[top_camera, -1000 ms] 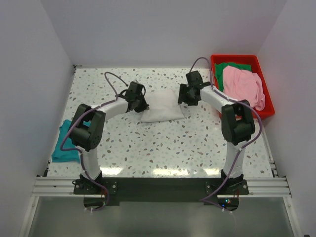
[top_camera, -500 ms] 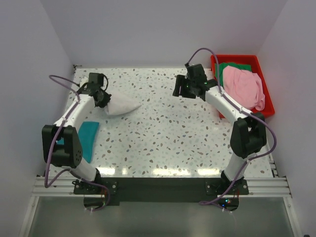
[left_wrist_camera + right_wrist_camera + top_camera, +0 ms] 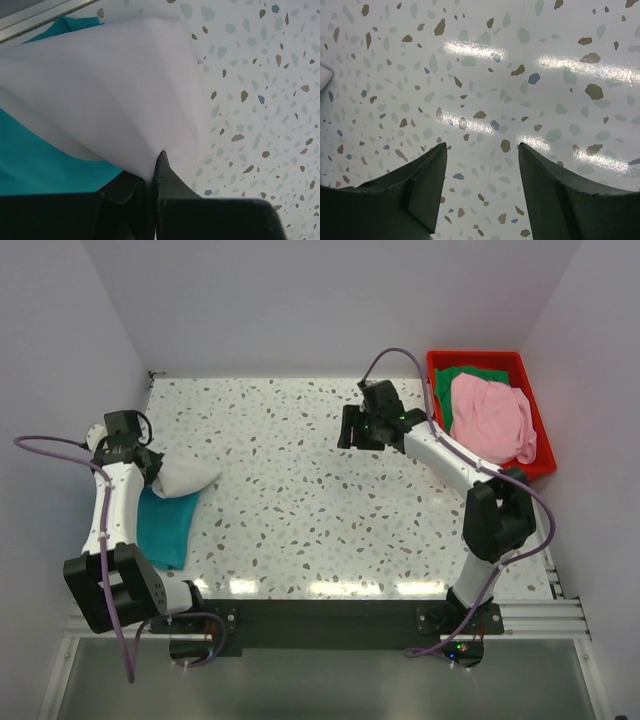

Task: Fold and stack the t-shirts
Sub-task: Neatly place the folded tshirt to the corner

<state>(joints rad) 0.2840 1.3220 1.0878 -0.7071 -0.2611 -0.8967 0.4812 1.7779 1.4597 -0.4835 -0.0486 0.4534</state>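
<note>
My left gripper (image 3: 152, 466) is shut on the folded off-white t-shirt (image 3: 187, 477) at the table's left edge, holding it partly over the folded teal t-shirt (image 3: 165, 524). In the left wrist view the white cloth (image 3: 115, 100) is pinched between my closed fingertips (image 3: 162, 167), with teal cloth (image 3: 40, 165) below it. My right gripper (image 3: 350, 428) is open and empty above bare table at the back centre; its fingers (image 3: 427, 170) show only speckled tabletop between them. The pink t-shirt (image 3: 490, 418) and green t-shirt (image 3: 468, 376) lie crumpled in the bin.
The red plastic bin (image 3: 536, 418) stands at the back right corner. White walls close in the left, back and right sides. The speckled tabletop (image 3: 320, 510) lies between the arms.
My left gripper has carried the off-white t-shirt from the table's middle leftward to the teal t-shirt at the left edge. My right gripper has risen and moved slightly left.
</note>
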